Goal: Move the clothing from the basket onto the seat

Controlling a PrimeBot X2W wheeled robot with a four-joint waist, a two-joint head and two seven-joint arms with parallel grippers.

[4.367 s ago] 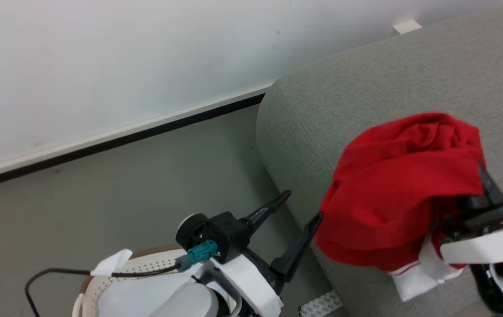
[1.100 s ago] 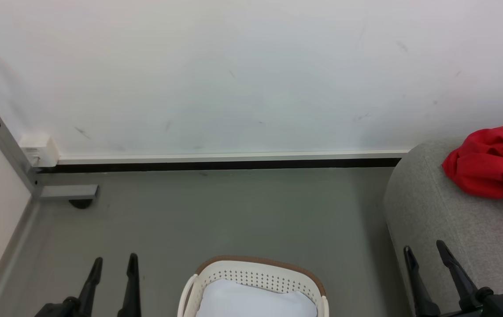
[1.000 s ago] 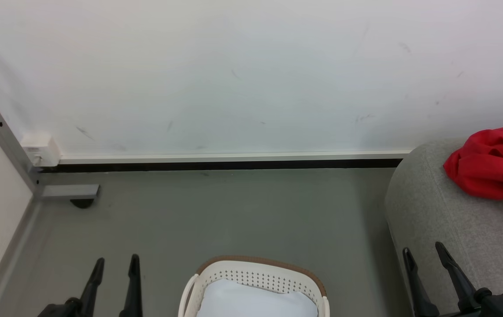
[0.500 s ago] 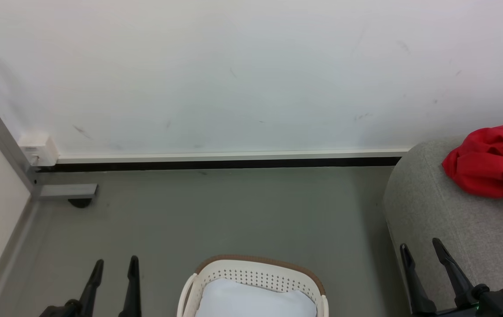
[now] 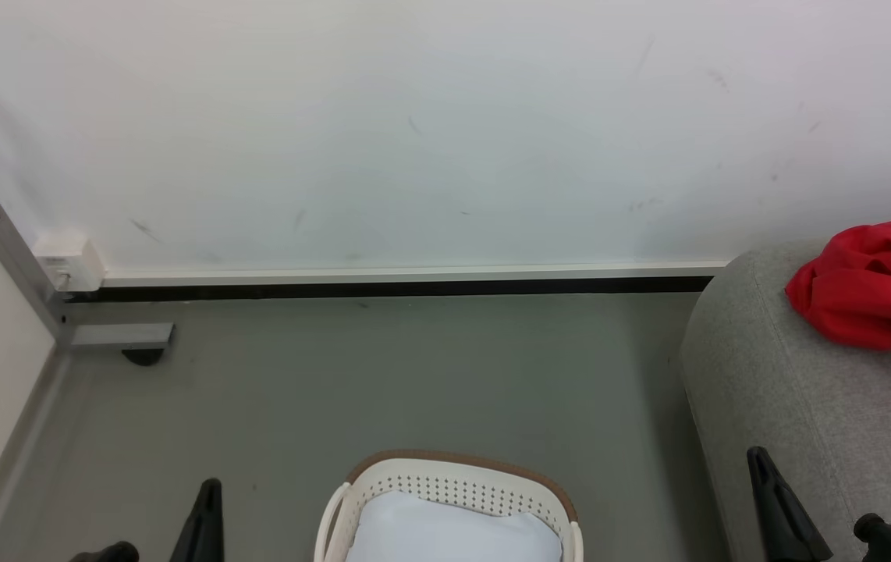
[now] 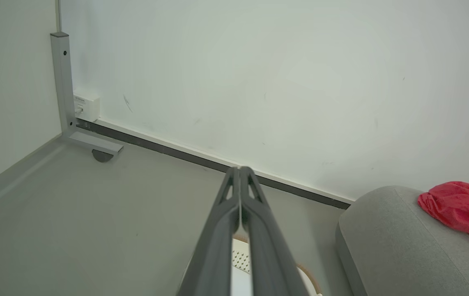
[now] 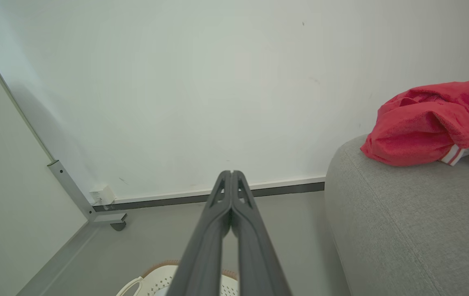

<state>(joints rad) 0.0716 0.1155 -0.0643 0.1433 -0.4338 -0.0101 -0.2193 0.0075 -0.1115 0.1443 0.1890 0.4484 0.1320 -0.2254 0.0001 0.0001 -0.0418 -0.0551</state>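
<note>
**Red clothing [image 5: 867, 297] lies on the grey seat [image 5: 789, 406], apart from the basket [image 5: 453, 471]**

The head view looks down at a grey floor [image 5: 375, 375] that meets a white wall [image 5: 414, 133]. At the far left of the frame, a grey metal post [image 5: 5, 250] runs up the corner, with a small white box [image 5: 69, 264] on the wall beside it.

At the lower left edge, the left gripper [image 5: 210, 496] points up the frame. In the left wrist view its two dark fingers [image 6: 222, 230] are pressed together at the tips, holding nothing.

At the bottom centre stands the white basket, cut off by the frame edge, with rows of small holes under a brown rim. A smooth pale shape [image 5: 449, 535] lies inside it; what it is cannot be told.

At the lower right edge, the right gripper [image 5: 764, 476] points up the frame in front of the seat's rounded side. In the right wrist view its fingers are likewise pressed together, with nothing between them.

The light grey seat takes up the right side of the frame. The clothing lies crumpled on top of it at the right edge, with a bit of red-and-white striped trim at its lower edge. It is well apart from both grippers and from the basket.
</note>
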